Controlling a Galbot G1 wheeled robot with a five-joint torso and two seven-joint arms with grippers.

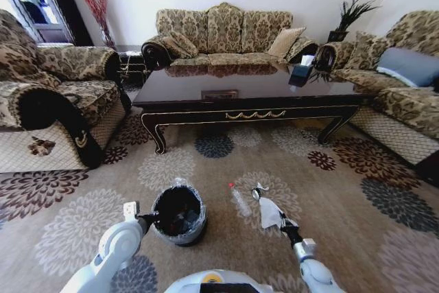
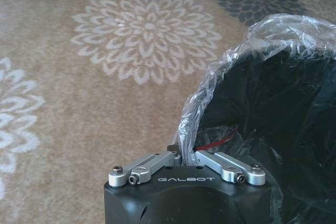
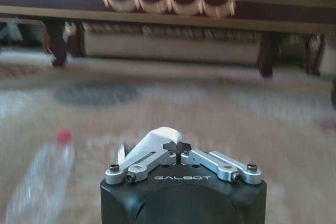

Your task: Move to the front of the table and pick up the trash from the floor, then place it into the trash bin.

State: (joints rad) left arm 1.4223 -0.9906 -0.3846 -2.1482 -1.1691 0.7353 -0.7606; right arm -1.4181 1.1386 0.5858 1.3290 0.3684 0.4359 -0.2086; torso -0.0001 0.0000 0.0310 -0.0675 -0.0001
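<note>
The black trash bin (image 1: pixel 180 216) with its clear bag liner stands on the flowered floor (image 1: pixel 343 197) in front of the dark table (image 1: pixel 254 113). My left gripper (image 1: pixel 149 219) is shut on the bin's bag-covered rim (image 2: pixel 190 124), as the left wrist view shows (image 2: pixel 181 153). To the right, my right gripper (image 1: pixel 282 224) is shut on a crumpled white paper (image 1: pixel 269 214), seen between its fingers in the right wrist view (image 3: pixel 157 139). A clear bottle with a red cap (image 1: pixel 239 200) lies on the carpet between bin and paper (image 3: pixel 39 184). A small shiny wrapper (image 1: pixel 259 190) lies just beyond the paper.
Patterned sofas (image 1: pixel 219 32) ring the table on the left, back and right. A black box (image 1: pixel 300 73) sits on the table's right end. Open carpet lies between me and the table's gold-trimmed front edge (image 3: pixel 168 4).
</note>
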